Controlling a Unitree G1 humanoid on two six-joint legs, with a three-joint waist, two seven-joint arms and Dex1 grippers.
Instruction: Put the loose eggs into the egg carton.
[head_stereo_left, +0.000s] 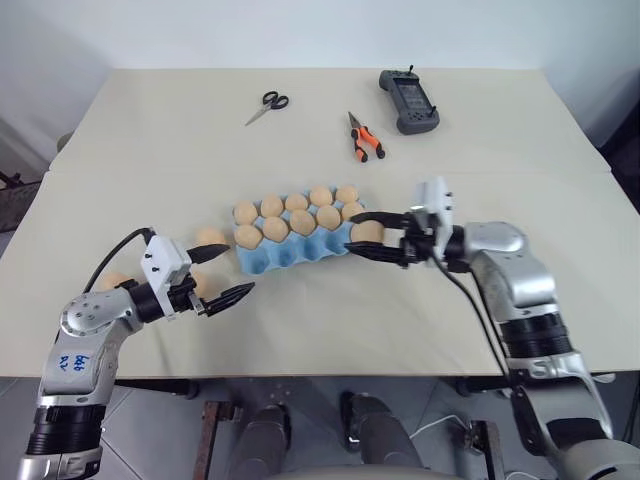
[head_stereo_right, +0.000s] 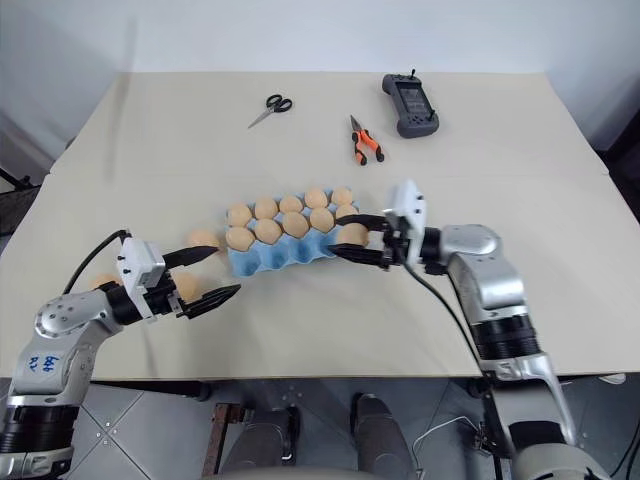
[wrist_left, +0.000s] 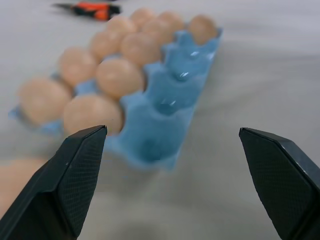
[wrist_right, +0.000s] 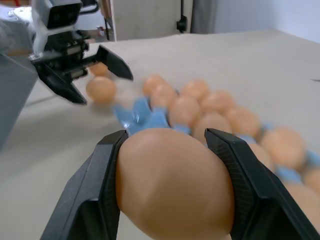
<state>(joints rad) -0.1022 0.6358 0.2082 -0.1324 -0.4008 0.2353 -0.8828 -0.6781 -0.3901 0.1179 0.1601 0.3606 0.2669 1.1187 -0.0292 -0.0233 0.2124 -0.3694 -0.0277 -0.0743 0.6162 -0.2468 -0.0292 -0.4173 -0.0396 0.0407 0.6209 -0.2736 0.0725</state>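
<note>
The light blue egg carton (head_stereo_left: 290, 256) lies mid-table, its two far rows filled with tan eggs and its near row of cups bare but for one egg at the right end. At the carton's right end my right gripper (head_stereo_left: 355, 233) is shut on one egg (wrist_right: 172, 185), held well above the table. My left gripper (head_stereo_left: 238, 268) stands open near the carton's left front corner, nothing between its fingers (wrist_left: 75, 170). Loose eggs lie on the table to the left: one (head_stereo_left: 210, 238) beside the carton's left end, one (head_stereo_right: 185, 286) by the left gripper, one (head_stereo_left: 113, 282) further left by the arm.
Scissors (head_stereo_left: 268, 105), orange-handled pliers (head_stereo_left: 365, 140) and a black handheld device (head_stereo_left: 408, 102) lie at the far side of the beige table (head_stereo_left: 400, 320). The table's near edge runs just below both arms.
</note>
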